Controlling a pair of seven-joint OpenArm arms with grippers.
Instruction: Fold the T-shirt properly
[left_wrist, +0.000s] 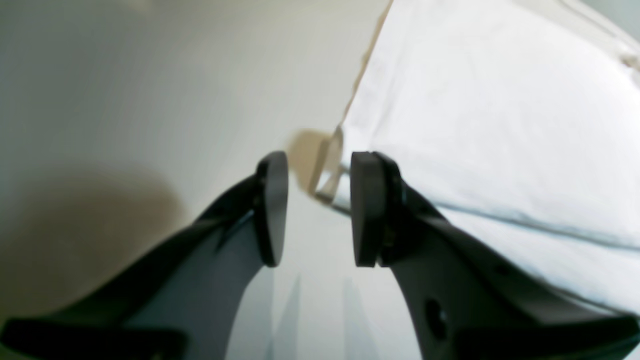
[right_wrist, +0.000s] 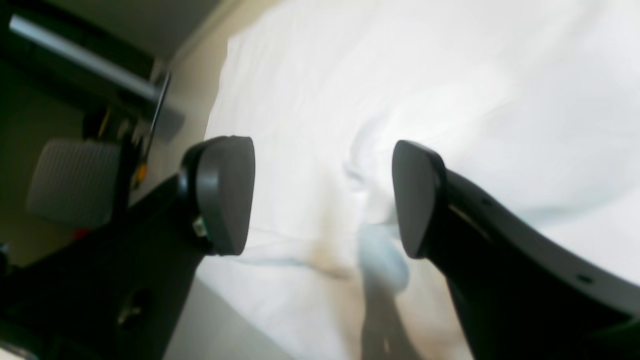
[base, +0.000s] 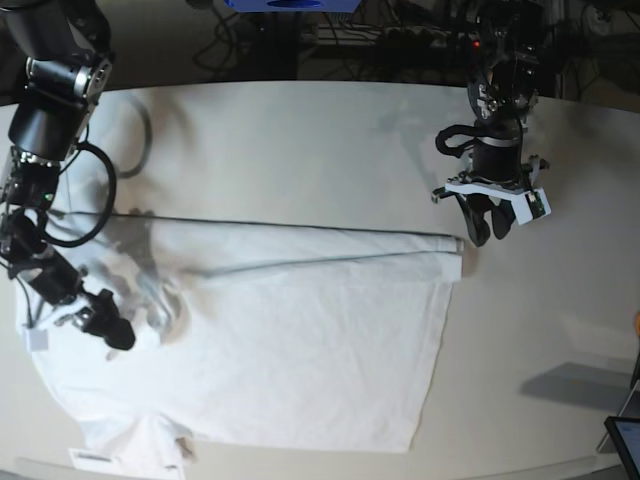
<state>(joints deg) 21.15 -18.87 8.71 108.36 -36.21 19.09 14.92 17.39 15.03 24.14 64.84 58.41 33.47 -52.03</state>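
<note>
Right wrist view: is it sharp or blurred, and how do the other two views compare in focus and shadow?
Right wrist view: blurred throughout, the T-shirt a soft bright smear around the open right claw. Left wrist view: also soft, with a brown shadow on the table beside the left claw. Base view: the sharpest, with grey arm shadows on the tabletop.

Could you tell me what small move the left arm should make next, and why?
Probably ease the left pincer forward and down until its open jaws straddle the T-shirt corner just ahead. In the left wrist view the jaws hold nothing and the folded corner sits beyond the tips. The right pincer hangs open over the cloth.
</note>
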